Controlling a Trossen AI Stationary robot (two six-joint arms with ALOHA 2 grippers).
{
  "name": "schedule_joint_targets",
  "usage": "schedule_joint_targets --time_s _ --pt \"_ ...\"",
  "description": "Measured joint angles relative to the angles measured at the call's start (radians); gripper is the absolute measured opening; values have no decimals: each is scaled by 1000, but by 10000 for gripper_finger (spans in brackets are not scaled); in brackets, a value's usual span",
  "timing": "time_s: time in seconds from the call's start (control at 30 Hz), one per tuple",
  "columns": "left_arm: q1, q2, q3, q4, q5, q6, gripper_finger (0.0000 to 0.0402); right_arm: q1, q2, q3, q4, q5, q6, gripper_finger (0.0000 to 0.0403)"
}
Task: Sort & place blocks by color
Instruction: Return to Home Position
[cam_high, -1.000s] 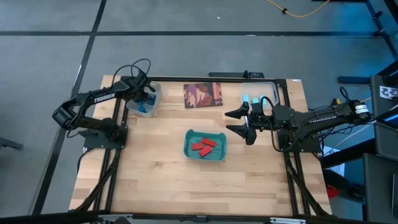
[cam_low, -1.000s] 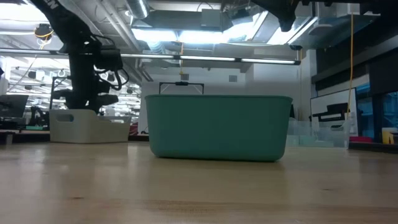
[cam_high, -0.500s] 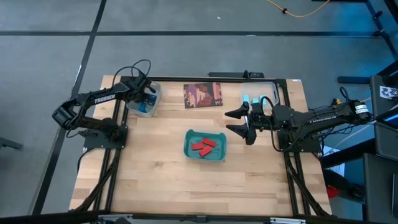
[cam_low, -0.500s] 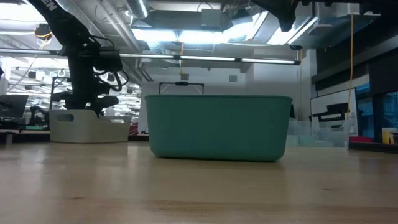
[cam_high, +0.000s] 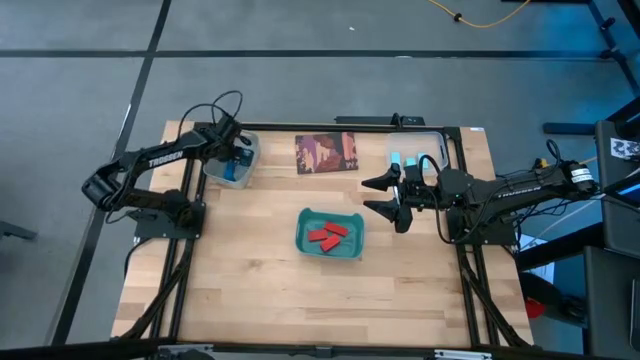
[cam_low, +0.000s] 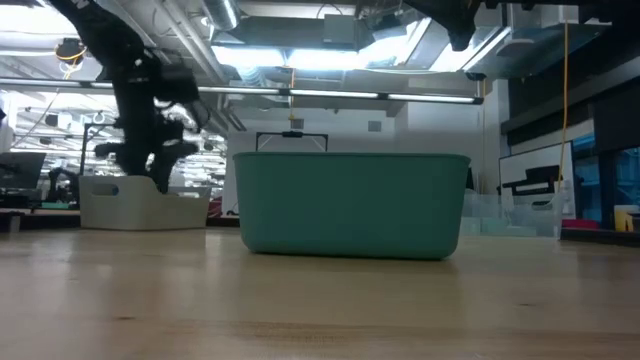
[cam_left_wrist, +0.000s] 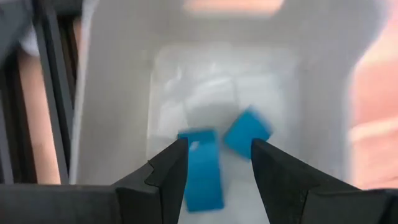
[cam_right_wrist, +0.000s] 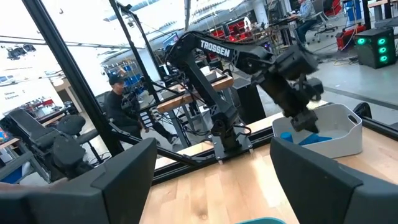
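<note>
Left gripper: hovering empty, fingers parted, over white plastic bin, upper left.
Blue blocks: flat rectangular pieces lying inside that bin.
Risk: fingers possibly catching the bin wall while rising, tipping it.
Right gripper: waiting wide open, centre right.

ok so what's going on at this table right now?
Block sorting looks about finished. The left claw hangs open and empty over the white bin at the back left, with blue blocks lying inside. The right claw is open too, holding nothing, just right of the teal bin in the middle, which holds the red blocks. Light cyan blocks sit at the back right.
</note>
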Motion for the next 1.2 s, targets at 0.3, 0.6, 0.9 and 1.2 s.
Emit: schedule_joint_targets --time_s 0.3,0.6,0.9,1.2 --pt "-8 -135 257 31 53 79 166 0 0 0 0 0 0 318" --pt "-185 -342 351 389 302 115 166 0 0 0 0 0 0 318" --pt "-561 -450 187 684 324 41 166 0 0 0 1 0 0 318" --pt "-946 -373 -55 1024 74 24 166 0 0 0 4 0 0 318"
